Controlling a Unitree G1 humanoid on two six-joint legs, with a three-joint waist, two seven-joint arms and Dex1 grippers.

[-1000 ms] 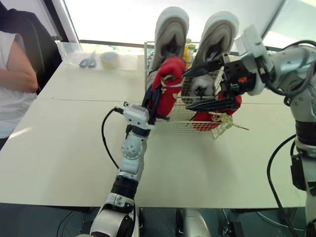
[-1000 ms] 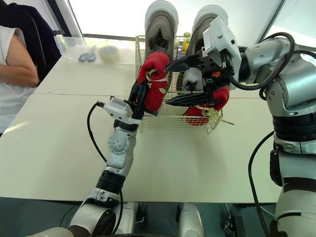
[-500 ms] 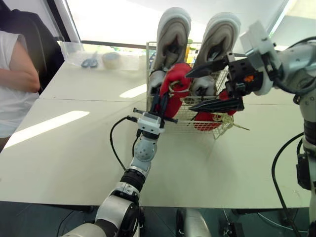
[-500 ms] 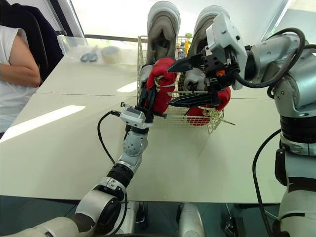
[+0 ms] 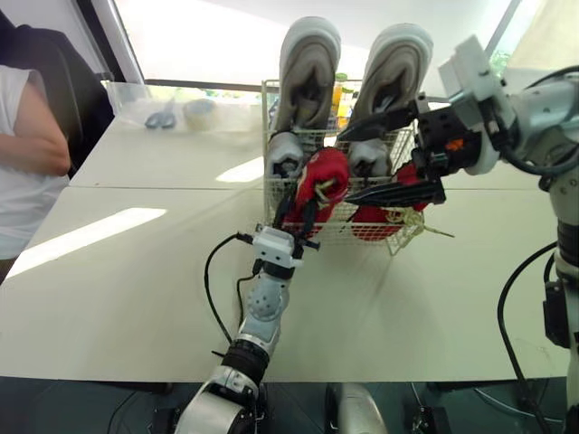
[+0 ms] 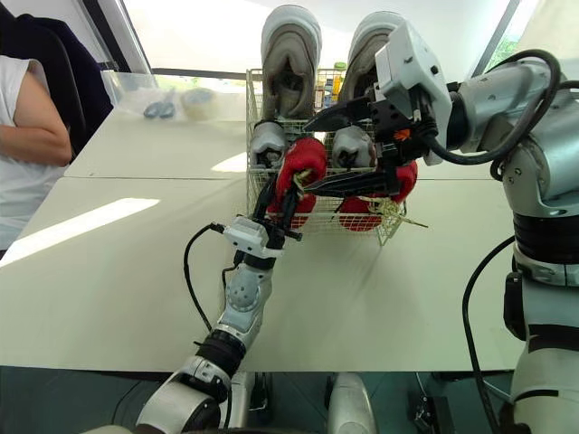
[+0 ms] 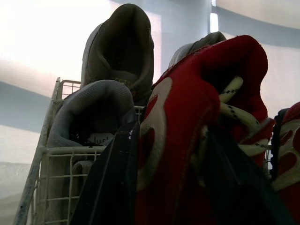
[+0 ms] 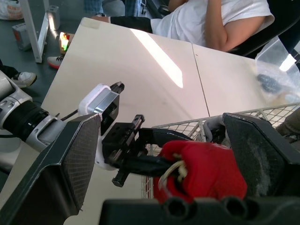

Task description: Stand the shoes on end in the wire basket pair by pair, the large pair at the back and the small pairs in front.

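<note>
Shoe, red, is being released by my left gripper at the front wall of the wire basket. I judge it light and soft-sided, with loose laces; the stiffer heel offers the best hold. Right gripper hovers spread alongside.

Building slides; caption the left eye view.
Left end effector releases a red shoe at the front of the wire basket, right end effector open beside it.
</note>
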